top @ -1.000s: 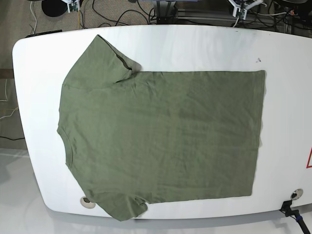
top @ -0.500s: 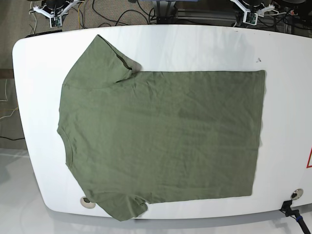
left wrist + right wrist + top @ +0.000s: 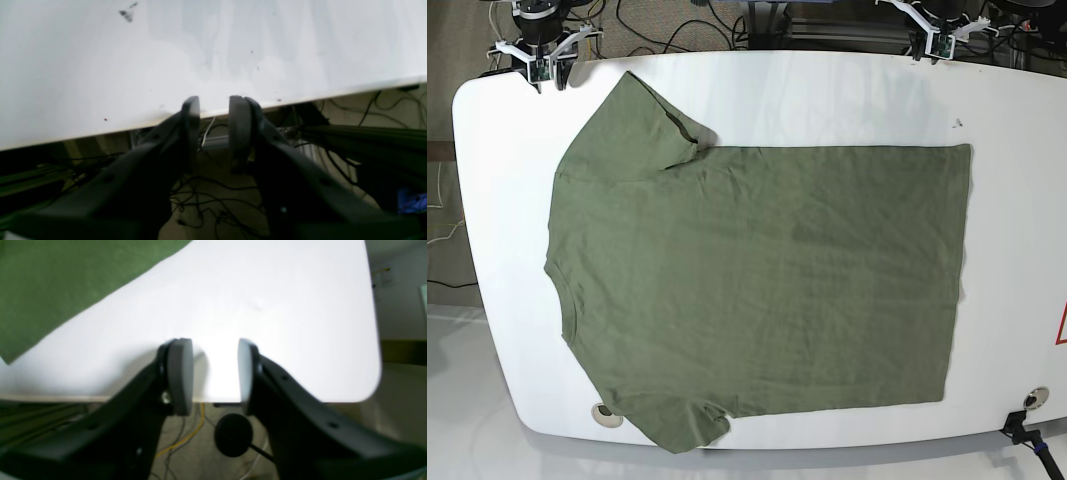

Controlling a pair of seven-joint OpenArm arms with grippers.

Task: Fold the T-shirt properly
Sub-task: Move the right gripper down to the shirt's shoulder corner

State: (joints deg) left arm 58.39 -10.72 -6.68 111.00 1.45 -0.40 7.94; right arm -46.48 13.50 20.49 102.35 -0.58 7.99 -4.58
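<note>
The olive-green T-shirt [image 3: 757,285] lies spread flat on the white table [image 3: 827,95], collar at the left, hem at the right, one sleeve at the top left and one at the bottom left. My right gripper [image 3: 545,68] hovers at the table's far left corner, just left of the upper sleeve. In the right wrist view it [image 3: 215,341] is open and empty, with a shirt edge [image 3: 50,283] at the upper left. My left gripper [image 3: 935,45] is at the far edge, right of centre. In the left wrist view it [image 3: 213,100] is open and empty over the bare table edge [image 3: 200,50].
Cables and stands cover the floor behind the table [image 3: 677,25]. A small dark mark [image 3: 957,123] is on the table near the shirt's upper hem corner. Round holes sit at the front left [image 3: 607,411] and front right [image 3: 1034,397]. A black clamp [image 3: 1022,432] grips the front right edge.
Both grippers have come further into the base view from the far side, down toward the table's far edge. The T-shirt has not moved.
</note>
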